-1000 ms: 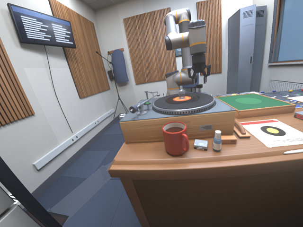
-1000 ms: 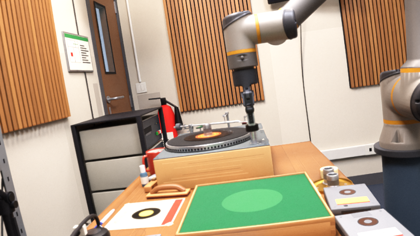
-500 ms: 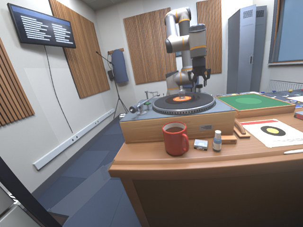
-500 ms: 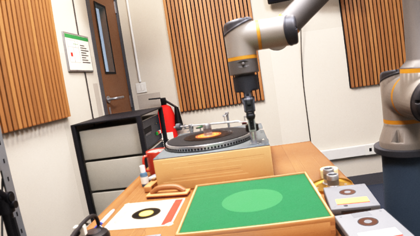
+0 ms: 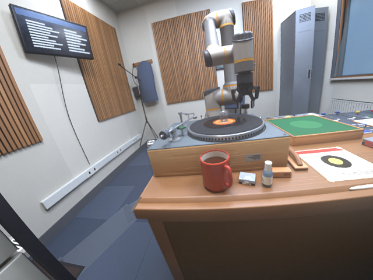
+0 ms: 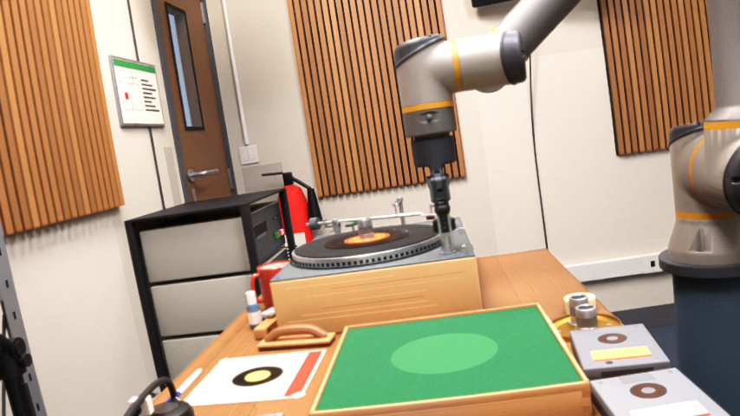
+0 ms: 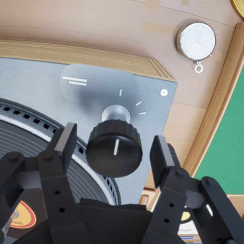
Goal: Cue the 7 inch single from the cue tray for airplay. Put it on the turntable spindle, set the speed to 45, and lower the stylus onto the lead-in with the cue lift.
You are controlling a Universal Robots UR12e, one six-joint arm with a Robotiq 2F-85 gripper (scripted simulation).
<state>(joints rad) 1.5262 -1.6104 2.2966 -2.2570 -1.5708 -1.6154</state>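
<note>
The black speed knob (image 7: 114,152) stands on a clear stem at a corner of the turntable deck, and my open gripper (image 7: 113,148) hangs around it, holding nothing. The knob's white pointer line aims at the first of three tick marks on the deck. In the second side camera the gripper (image 6: 442,220) is low over that corner. The single with its orange label (image 5: 224,121) lies on the platter (image 5: 226,126) over the spindle. The tonearm (image 5: 176,128) rests off the platter at the far side from the gripper. The green cue tray (image 5: 310,126) is empty.
The deck's corner edge lies just beyond the knob. A stopwatch (image 7: 196,41) lies on the desk past it. A red mug (image 5: 215,170), a small bottle (image 5: 267,174) and a small grey box (image 5: 336,162) sit in front of the turntable. Record boxes (image 6: 618,352) lie beside the tray.
</note>
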